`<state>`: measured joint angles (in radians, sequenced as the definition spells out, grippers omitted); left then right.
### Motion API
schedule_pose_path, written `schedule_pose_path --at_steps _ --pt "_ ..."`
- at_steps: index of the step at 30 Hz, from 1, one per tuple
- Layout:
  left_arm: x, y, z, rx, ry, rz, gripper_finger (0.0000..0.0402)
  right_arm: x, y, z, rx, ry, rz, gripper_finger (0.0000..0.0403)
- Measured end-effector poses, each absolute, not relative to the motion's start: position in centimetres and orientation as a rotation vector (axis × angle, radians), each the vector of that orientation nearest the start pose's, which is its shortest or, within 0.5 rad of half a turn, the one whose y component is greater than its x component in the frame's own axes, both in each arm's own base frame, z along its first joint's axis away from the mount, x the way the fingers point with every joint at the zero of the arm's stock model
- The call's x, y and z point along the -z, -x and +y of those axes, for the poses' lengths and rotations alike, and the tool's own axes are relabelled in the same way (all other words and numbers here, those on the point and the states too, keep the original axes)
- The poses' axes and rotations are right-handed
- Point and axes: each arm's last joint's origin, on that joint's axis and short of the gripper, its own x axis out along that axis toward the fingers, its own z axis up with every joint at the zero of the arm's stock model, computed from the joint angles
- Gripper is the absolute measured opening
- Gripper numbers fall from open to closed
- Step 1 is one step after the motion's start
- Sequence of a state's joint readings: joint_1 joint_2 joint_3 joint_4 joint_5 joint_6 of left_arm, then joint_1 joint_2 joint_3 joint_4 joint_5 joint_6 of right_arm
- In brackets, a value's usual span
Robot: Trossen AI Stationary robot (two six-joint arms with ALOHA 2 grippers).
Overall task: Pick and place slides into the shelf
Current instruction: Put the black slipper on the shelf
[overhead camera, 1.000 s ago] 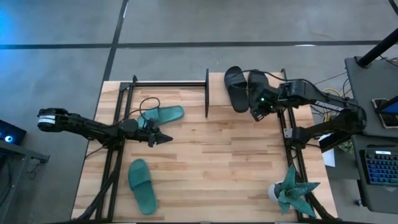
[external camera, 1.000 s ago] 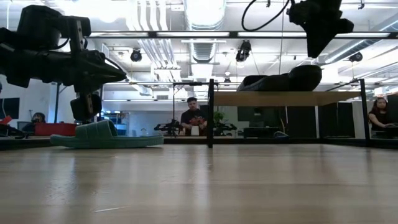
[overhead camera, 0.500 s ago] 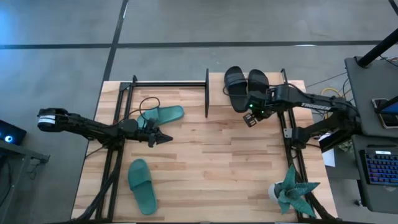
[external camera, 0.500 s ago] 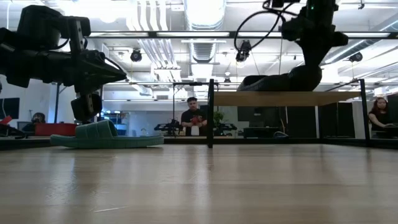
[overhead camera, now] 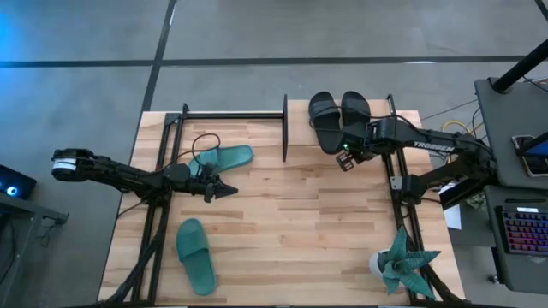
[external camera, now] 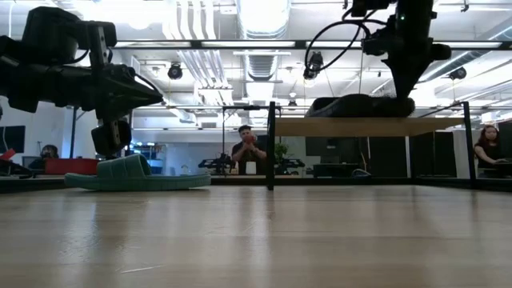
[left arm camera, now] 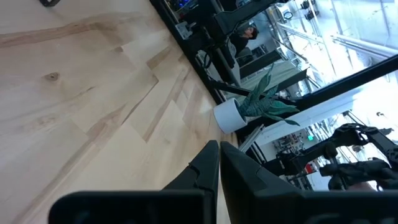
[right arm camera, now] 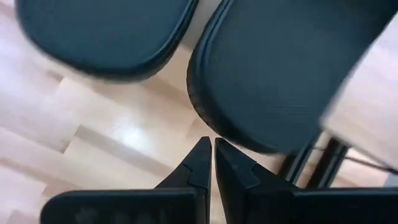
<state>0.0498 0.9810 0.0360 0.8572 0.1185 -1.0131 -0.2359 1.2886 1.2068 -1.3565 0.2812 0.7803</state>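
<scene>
Two black slides (overhead camera: 325,121) (overhead camera: 355,109) lie side by side on the shelf's plywood top board (external camera: 344,126) at the far right, soles down. Their heels overhang the board's near edge. My right gripper (overhead camera: 351,144) is shut and points steeply down at the heel of the right-hand black slide (right arm camera: 280,74). One teal slide (overhead camera: 224,157) lies flat on the table at the left; another (overhead camera: 195,254) lies nearer the front edge. My left gripper (overhead camera: 231,190) hovers shut and level above the table, beside the first teal slide and clear of it. My right gripper has its shut fingertips (right arm camera: 200,155) right at the heel rim (right arm camera: 210,127) of the right-hand black slide, coming from above and slanting from the near side. I cannot tell whether they touch it. The slide lies flat on the shelf board.
A teal spiky plant in a white pot (overhead camera: 401,261) stands at the near right corner. Black frame posts (overhead camera: 285,128) rise at the shelf's left end. Bare wood lies in the table's middle (overhead camera: 300,214). People sit in the room beyond the table.
My right gripper has come down toward the heel of the right-hand black slide. That slide's heel end, which stood tipped up off the board, has sunk, and the slide now lies flat beside the other black one.
</scene>
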Motion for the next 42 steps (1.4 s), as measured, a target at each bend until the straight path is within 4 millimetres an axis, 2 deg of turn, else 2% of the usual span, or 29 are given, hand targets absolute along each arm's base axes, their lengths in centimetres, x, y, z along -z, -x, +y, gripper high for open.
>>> schedule_pose_path --at_steps 6,12,21,29,33,37,42 --pt "-15.1 -16.1 0.5 0.018 1.019 0.116 0.0 -30.2 -20.6 -5.0 0.806 -0.718 1.225 0.0013" --pt "-15.1 -16.1 0.5 0.018 1.014 0.116 0.0 -30.5 -22.2 -4.7 0.724 -0.721 1.087 0.0013" --pt "-15.1 -16.1 0.5 0.018 1.014 0.116 0.0 -29.6 -23.5 -5.2 0.774 -0.631 1.083 0.0013" --pt "-15.1 -16.1 0.5 0.018 1.015 0.116 0.0 -28.3 -25.5 -5.6 0.748 -0.61 1.069 0.0013" --pt "-15.1 -16.1 0.5 0.017 1.02 0.116 0.0 -28.0 -25.9 -5.5 0.707 -0.626 1.08 0.0013" --pt "-15.1 -16.1 0.5 0.018 1.021 0.116 0.0 -28.8 -25.6 -5.2 0.617 -0.679 1.054 0.0013" --pt "-15.1 -16.1 0.5 0.017 1.021 0.116 0.0 -31.3 -25.6 -4.9 0.576 -0.68 0.855 0.0013"
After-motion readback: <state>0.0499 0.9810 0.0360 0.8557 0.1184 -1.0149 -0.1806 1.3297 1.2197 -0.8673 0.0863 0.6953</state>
